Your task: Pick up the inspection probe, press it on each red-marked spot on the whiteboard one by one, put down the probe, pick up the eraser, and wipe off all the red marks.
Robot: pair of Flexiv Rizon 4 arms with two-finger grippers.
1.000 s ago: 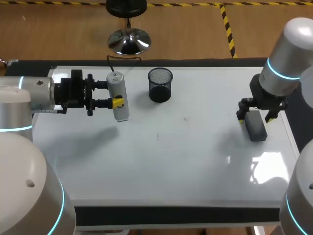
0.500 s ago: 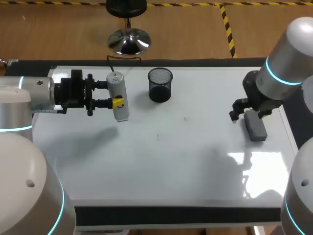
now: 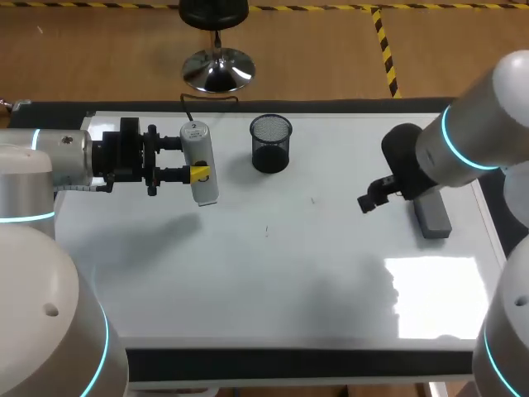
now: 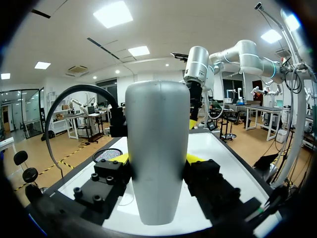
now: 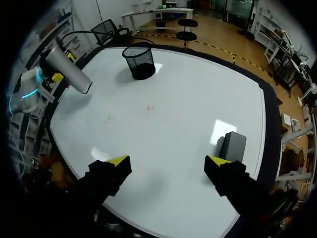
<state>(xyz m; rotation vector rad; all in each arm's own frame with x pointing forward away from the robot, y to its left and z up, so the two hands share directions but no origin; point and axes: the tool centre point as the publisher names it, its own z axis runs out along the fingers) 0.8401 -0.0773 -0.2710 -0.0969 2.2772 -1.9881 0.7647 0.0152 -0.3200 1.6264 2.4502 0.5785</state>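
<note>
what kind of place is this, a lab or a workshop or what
Most likely a robotics lab test bench, going by the whiteboard tabletop, the left tool shut on a grey inspection probe, and the eraser lying near the open right tool.

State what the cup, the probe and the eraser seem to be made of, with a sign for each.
Cup: black wire mesh, fine grid showing.
Probe: smooth grey plastic or metal, soft sheen.
Eraser: dull grey block, maybe foam or felt; no shine.
</note>
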